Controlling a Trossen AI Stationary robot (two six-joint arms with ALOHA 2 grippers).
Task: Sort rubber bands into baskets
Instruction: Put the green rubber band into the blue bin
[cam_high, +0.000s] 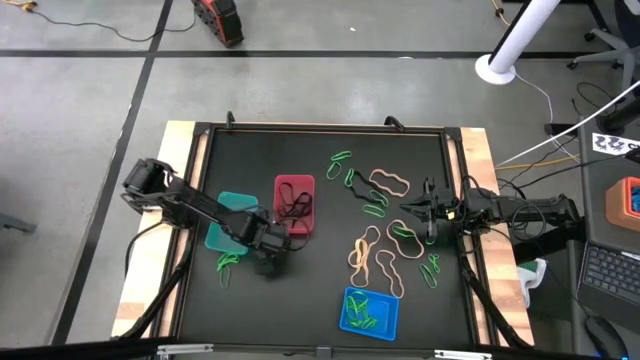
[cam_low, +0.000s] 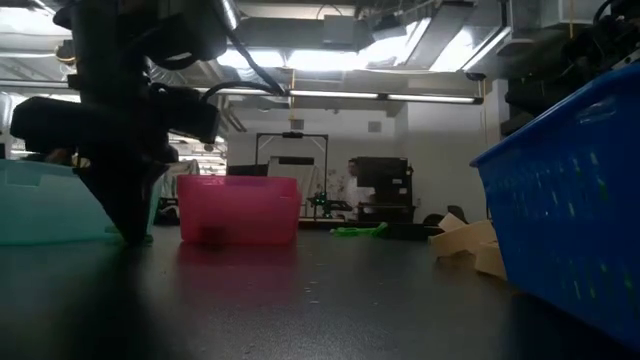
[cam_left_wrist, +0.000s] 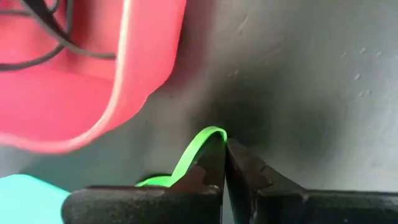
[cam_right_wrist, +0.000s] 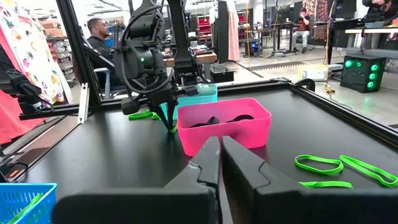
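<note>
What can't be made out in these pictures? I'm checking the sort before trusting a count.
- Teal basket: high view, the left arm covers most of it, so its contents are hidden.
- Blue basket: low view, its wall hides what lies inside.
- Green band in the left hand: wrist view, fingers hide its lower part.

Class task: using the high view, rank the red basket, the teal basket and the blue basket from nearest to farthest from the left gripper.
Left gripper sits at the table's front left, shut on a green rubber band.
1. Red basket, just behind it.
2. Teal basket, to its left; nearly as close.
3. Blue basket, front centre, plainly farthest.
</note>
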